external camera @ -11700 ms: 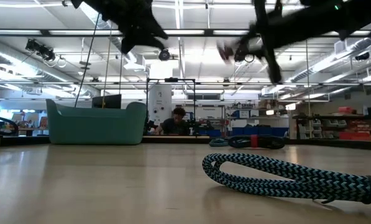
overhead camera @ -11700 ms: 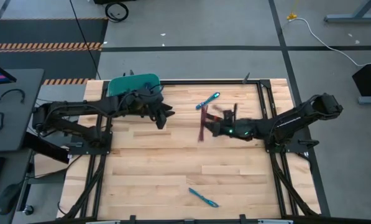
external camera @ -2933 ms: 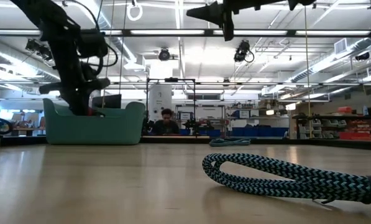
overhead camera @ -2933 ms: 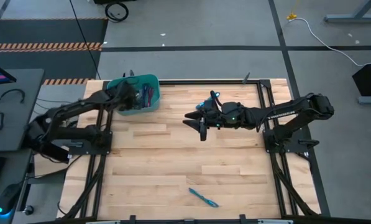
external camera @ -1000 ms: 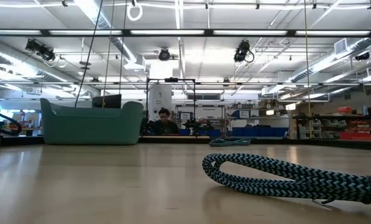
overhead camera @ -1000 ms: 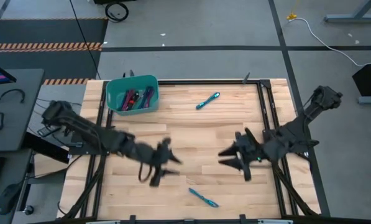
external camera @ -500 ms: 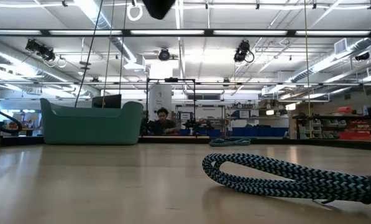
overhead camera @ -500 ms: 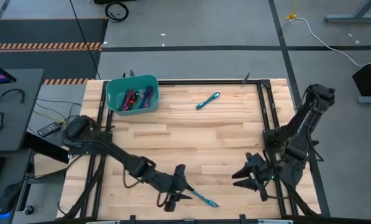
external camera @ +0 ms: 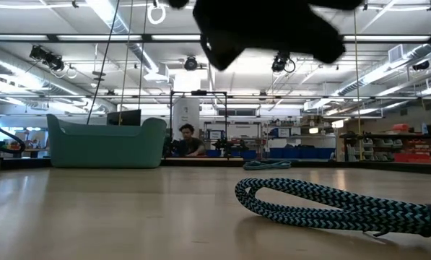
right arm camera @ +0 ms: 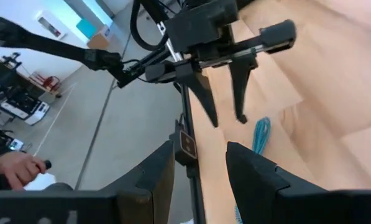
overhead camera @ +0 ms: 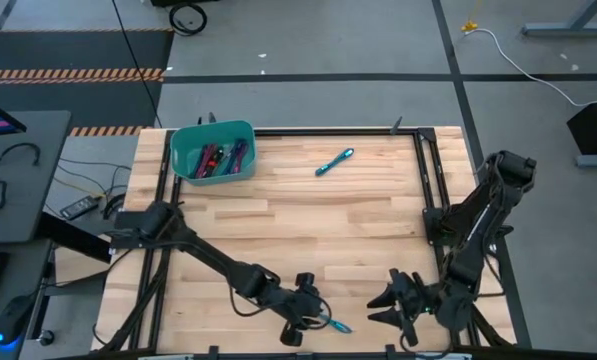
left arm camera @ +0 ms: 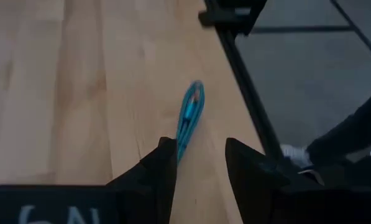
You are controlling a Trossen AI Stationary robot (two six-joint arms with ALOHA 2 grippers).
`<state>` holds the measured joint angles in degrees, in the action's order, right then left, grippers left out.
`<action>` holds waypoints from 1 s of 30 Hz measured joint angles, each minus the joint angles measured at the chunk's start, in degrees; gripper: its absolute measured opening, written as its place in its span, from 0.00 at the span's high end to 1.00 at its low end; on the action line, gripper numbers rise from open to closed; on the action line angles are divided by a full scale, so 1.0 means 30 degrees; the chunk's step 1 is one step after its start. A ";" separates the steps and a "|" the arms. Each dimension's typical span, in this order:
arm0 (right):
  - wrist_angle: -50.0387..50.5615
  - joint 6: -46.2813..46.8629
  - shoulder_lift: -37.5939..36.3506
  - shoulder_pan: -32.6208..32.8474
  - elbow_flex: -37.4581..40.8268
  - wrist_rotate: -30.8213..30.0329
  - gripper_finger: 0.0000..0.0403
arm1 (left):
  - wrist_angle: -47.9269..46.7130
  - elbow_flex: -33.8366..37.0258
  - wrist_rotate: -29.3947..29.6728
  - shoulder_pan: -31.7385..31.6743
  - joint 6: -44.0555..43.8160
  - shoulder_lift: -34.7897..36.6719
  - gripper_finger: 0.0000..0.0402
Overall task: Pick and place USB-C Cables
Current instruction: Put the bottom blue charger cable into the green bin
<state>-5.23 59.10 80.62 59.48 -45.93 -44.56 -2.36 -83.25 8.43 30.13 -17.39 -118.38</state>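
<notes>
One teal cable [left arm camera: 190,117] below left tool [left arm camera: 196,163]

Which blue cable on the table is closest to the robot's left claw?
The teal cable at the near edge of the table. The open left claw hangs right over it, while the other teal cable lies alone far across the table, near the bin.

The teal bin [overhead camera: 214,152] sits in one far corner of the table [overhead camera: 278,230], with wide bare wood on its open sides. Well away from the bin, at the near edge, the left gripper [overhead camera: 300,318] hangs open over a teal cable [overhead camera: 328,321], and the right gripper [overhead camera: 393,305], open too, crowds close beside it. One more teal cable [overhead camera: 334,162] lies alone, level with the bin.
</notes>
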 joint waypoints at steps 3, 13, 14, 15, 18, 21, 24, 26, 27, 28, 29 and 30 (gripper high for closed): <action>-0.0544 0.0722 0.0694 0.0000 0.0000 0.0202 0.63 | -0.0193 -0.0165 -0.0263 -0.0148 -0.0045 -0.0459 0.65; -0.1868 0.0872 0.1523 -0.0019 -0.0007 0.0228 0.63 | -0.1414 -0.0150 -0.0265 -0.0619 0.0017 -0.1309 0.65; -0.1860 0.0867 0.1528 -0.0045 -0.0007 0.0236 0.63 | -0.1331 -0.0150 -0.0324 -0.0620 0.0018 -0.1474 0.65; -0.1852 0.0824 0.1547 -0.0076 -0.0007 0.0236 0.63 | -0.1454 -0.0150 -0.0368 -0.0656 0.0034 -0.1568 0.65; -0.1858 0.0819 0.1552 -0.0102 -0.0007 0.0235 0.63 | -0.1605 -0.0143 -0.0565 -0.0663 0.0083 -0.1876 0.65; -0.1838 0.0796 0.1552 -0.0123 -0.0007 0.0236 0.63 | -0.1702 -0.0161 -0.0987 -0.0670 0.0482 -0.2028 0.66; -0.1789 0.0748 0.1552 -0.0164 -0.0007 0.0214 0.63 | -0.1978 -0.0121 -0.1246 -0.0670 0.0917 -0.2117 0.69; -0.1731 0.0688 0.1552 -0.0210 -0.0007 0.0224 0.63 | -0.1882 -0.0146 -0.1273 -0.0695 0.0939 -0.2178 0.72; -0.1770 0.0664 0.1552 -0.0239 -0.0007 0.0228 0.63 | -0.1877 -0.0150 -0.1277 -0.0699 0.0925 -0.2218 0.74; -0.1763 0.0632 0.1552 -0.0280 -0.0007 0.0228 0.63 | -0.1956 -0.0148 -0.1275 -0.0707 0.0920 -0.2263 0.75; -0.1741 0.0610 0.1552 -0.0320 -0.0007 0.0228 0.63 | -0.1977 -0.0143 -0.1262 -0.0707 0.0920 -0.2311 0.77; -0.1736 0.0610 0.1552 -0.0360 -0.0007 0.0229 0.63 | -0.1887 -0.0143 -0.1270 -0.0707 0.0906 -0.2369 0.79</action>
<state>-10.44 60.93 85.27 58.40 -45.95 -43.88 -8.02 -83.68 4.62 28.01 -14.68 -125.48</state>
